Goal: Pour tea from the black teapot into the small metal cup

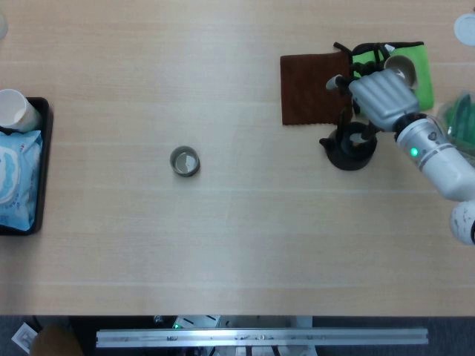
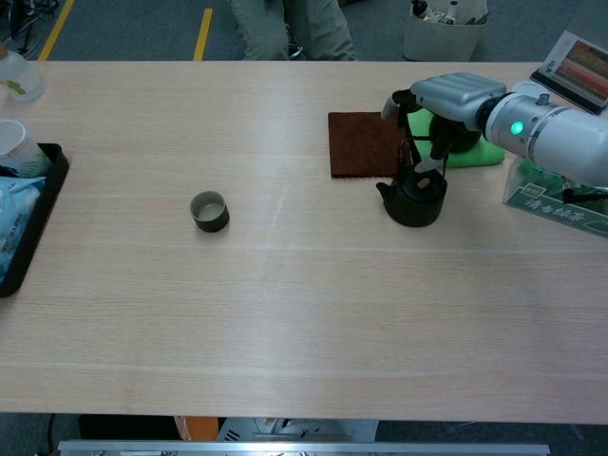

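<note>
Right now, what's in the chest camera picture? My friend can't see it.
A robot's right hand hovers just above a black teapot on a wooden table. A small metal cup sits apart, far to the left.

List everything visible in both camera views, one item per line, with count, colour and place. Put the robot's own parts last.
Black cast-iron teapot: one, black, table right of centre, below the robot hand.
Small metal cup: one, grey-green, table left of centre.
Brown cloth mat: one, brown, behind the teapot.
Green cloth mat: one, bright green, far right, partly covered.
Dark pitcher: one, black with pale inside, on the green mat.
Black tray: one, left edge, holding a blue-white packet.
White paper cup: one, at the tray's far end.
Green tea box: one, right edge.
Right robot hand: one, grey, over the teapot's handle; grip unclear.
Left robot hand: not in view.
</note>
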Controlling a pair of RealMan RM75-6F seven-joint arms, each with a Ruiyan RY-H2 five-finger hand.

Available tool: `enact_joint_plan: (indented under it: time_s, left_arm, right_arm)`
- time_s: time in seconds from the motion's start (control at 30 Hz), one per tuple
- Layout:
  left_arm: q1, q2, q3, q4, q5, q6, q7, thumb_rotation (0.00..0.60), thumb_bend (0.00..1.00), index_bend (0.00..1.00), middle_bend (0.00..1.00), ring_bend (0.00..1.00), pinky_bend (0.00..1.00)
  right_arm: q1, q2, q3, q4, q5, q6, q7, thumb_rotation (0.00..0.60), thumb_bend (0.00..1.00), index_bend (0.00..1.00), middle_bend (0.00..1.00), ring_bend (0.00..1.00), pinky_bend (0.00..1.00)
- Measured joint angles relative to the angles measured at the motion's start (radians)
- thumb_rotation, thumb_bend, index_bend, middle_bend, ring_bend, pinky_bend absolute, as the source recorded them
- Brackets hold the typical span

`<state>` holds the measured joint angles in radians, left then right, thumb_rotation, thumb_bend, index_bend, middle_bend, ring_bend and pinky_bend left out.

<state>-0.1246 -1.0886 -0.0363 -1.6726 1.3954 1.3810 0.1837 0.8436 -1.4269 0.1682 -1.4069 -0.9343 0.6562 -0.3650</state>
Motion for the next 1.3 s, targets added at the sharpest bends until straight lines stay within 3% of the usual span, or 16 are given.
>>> enact_joint_plan:
  time_s: [0.57,0.9,1.3]
  left_arm:
    - [-0.002,0.000,0.003,-0.008,0.018,0.008,-0.017,0.600,0.42,0.07,0.11,0.09,0.08]
    - [0.002,0.001,0.007,-0.011,0.017,0.011,-0.019,0.600,0.42,0.07,0.11,0.09,0.08]
    - [0.012,0.000,0.014,0.004,0.023,0.016,-0.051,0.600,0.42,0.07,0.11,0.09,0.08]
  right_arm:
    - [0.022,0.012,-0.050,-0.028,0.046,-0.007,0.031,0.600,0.01,0.22,0.39,0.13,0.14]
    - [-0.015,0.091,-0.076,-0.188,0.000,0.081,0.036,0.600,0.01,0.22,0.40,0.15,0.14]
    - [-0.106,0.181,-0.155,-0.385,-0.092,0.243,-0.018,0.600,0.01,0.22,0.40,0.21,0.14]
